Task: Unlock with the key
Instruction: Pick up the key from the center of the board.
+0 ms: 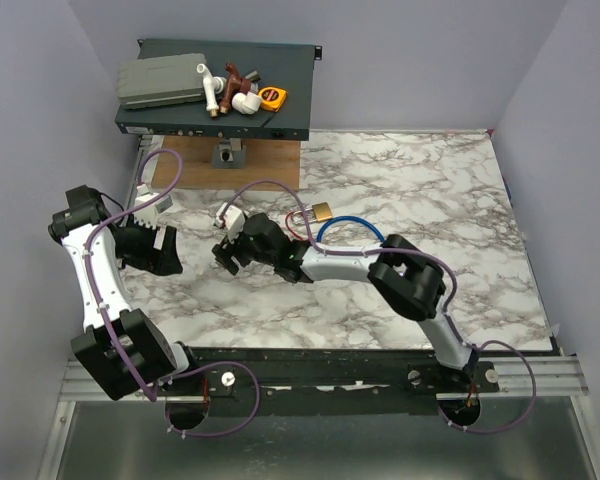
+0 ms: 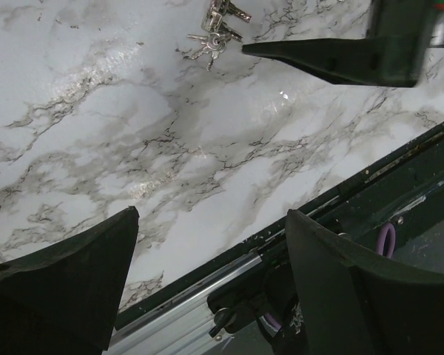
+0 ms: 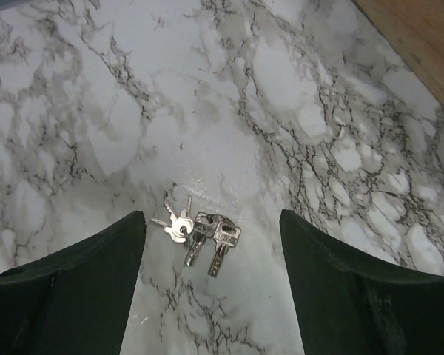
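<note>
A bunch of small silver keys on a ring lies flat on the marble table; I cannot tell which of them is the task's key. My right gripper hovers over the bunch, open, its dark fingers on either side and touching nothing. In the left wrist view the same keys lie at the top, next to a right finger. My left gripper is open and empty, above the table's left side. From above, the right gripper hides the keys. The brass padlock lies behind the right arm.
A blue cable lock curves beside the padlock. At the back a dark rack unit carries a grey box, pipe fittings and a tape measure, with a wooden board in front. A metal rail runs along the near edge.
</note>
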`<state>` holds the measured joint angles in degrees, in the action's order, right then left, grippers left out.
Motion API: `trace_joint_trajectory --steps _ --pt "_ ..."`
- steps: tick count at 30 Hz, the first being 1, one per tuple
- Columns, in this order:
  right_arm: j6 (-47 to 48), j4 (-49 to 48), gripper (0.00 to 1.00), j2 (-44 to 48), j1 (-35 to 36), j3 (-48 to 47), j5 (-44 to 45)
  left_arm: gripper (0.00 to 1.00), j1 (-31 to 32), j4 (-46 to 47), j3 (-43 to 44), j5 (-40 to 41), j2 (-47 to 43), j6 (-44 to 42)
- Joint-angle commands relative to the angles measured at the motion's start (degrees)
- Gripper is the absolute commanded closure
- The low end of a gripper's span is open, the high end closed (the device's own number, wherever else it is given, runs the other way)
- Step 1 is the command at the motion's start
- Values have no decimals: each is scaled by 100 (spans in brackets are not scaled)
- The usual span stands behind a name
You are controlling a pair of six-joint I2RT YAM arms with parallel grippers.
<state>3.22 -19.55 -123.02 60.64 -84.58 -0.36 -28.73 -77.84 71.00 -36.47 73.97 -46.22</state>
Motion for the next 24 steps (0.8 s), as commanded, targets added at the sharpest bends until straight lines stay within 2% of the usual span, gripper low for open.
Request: trace_joint_trajectory --steps 1,7,9,11,15,18,24 --pt "82 319 25 -745 -65 -475 -286 20 26 103 137 -108 -94 68" --pt "130 363 30 -1338 -177 -949 -130 20 27 100 177 -100 -95 102" --pt "83 344 36 -1399 -211 -974 -155 20 32 94 166 -66 -105 104" --pt "55 256 47 -1381 -235 -855 -174 20 26 116 160 -13 -127 96" --pt "47 50 82 -1160 -252 -435 -114 20 26 107 142 8 -129 103" --pt "47 -80 97 -907 -275 0 -81 20 25 104 106 -3 -130 104" --pt "-168 -325 99 -99 -339 1181 174 20 25 51 137 -50 -130 87"
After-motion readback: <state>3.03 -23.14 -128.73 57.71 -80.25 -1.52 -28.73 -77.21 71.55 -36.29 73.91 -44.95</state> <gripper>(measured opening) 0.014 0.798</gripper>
